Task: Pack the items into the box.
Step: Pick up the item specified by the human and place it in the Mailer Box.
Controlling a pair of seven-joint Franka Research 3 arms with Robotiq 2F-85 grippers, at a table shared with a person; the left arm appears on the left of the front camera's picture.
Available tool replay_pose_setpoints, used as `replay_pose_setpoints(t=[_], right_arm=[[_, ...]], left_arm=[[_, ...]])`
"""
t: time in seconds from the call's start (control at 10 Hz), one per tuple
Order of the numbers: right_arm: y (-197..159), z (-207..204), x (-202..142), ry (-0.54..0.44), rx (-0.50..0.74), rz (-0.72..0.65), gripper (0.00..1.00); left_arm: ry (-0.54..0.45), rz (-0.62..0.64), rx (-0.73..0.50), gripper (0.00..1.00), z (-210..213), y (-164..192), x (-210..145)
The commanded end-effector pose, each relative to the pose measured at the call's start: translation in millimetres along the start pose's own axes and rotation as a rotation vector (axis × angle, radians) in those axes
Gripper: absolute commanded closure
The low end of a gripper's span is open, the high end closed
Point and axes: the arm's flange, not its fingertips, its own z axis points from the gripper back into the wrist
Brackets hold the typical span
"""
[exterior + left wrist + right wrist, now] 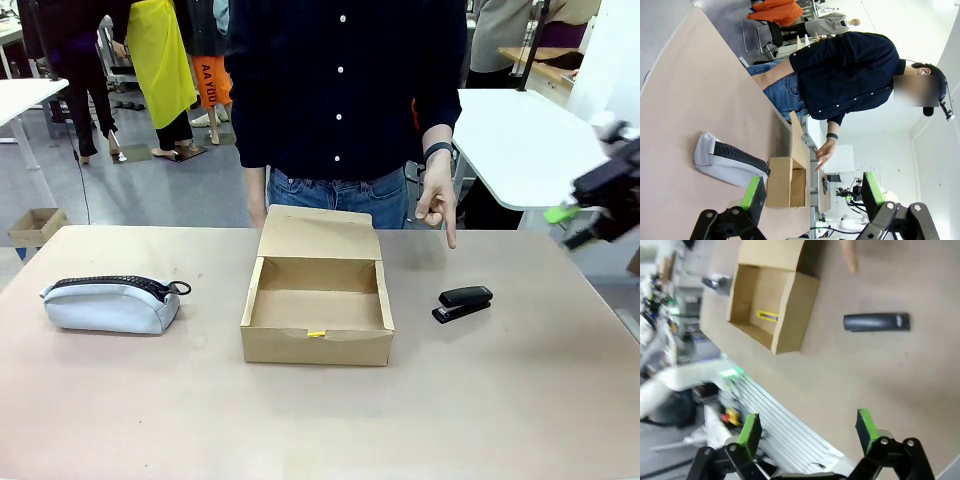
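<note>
Brown cardboard forms the box (pixel 316 300) at the middle of the surface (pixel 500 410) in the front view, its lid flap standing up at the far side. A sliver of yellow from the knife (pixel 316 333) shows inside, low against the near wall. The black stapler (pixel 464 303) lies on the surface just right of the box, not touching it. The person's hand (pixel 438 205) hangs above the stapler with one finger pointing down at it, clear of it. A light grey pouch (pixel 110 303) with a dark zip rests well to the left of the box. The robot's right hand (pixel 575 215) hovers at the right edge, too blurred here to tell how its fingers stand.

From the left wrist, the robot's left hand (pixel 812 195) has its green-padded fingers spread wide apart and holds nothing. Beyond them lie the pouch (pixel 725 162), then the box (pixel 785 187), with the person's hand (pixel 824 152) pointing past it.

From the right wrist, the right hand (pixel 807 432) also has its fingers wide apart and empty, above the surface (pixel 880 380). The stapler (pixel 876 322) lies beyond them, and the box (pixel 772 295) sits farther off with the knife (pixel 767 316) on its floor.
</note>
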Motion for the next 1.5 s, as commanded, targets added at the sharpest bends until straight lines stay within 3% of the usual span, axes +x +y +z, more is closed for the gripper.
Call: replay_pose_setpoints(t=[0.0,0.2,0.3,0.5,0.7,1.0,1.4], right_arm=[[4.2,-20.5,29.6,0.189,-0.283,0.535,0.00],[24.4,-42.3,44.6,0.225,-0.243,1.063,0.00],[31.0,-54.0,48.3,0.323,-0.249,1.281,0.00],[40.8,-67.5,54.2,0.422,-0.165,1.435,0.00],[37.9,-73.3,52.5,0.447,-0.089,1.508,0.00],[51.7,-76.0,56.1,0.461,-0.165,1.365,0.00],[48.0,-77.9,55.2,0.469,-0.153,1.402,0.00]], left_arm=[[-0.011,-0.017,-0.024,0.00,0.1,-1.1,0.4],[-0.011,-0.017,-0.024,0.00,0.1,-1.1,0.4],[-0.011,-0.017,-0.024,0.00,0.1,-1.1,0.4],[-0.011,-0.017,-0.024,0.00,0.1,-1.1,0.4],[-0.011,-0.017,-0.024,0.00,0.1,-1.1,0.4],[-0.011,-0.017,-0.024,0.00,0.1,-1.1,0.4],[-0.011,-0.017,-0.024,0.00,0.1,-1.1,0.4]])
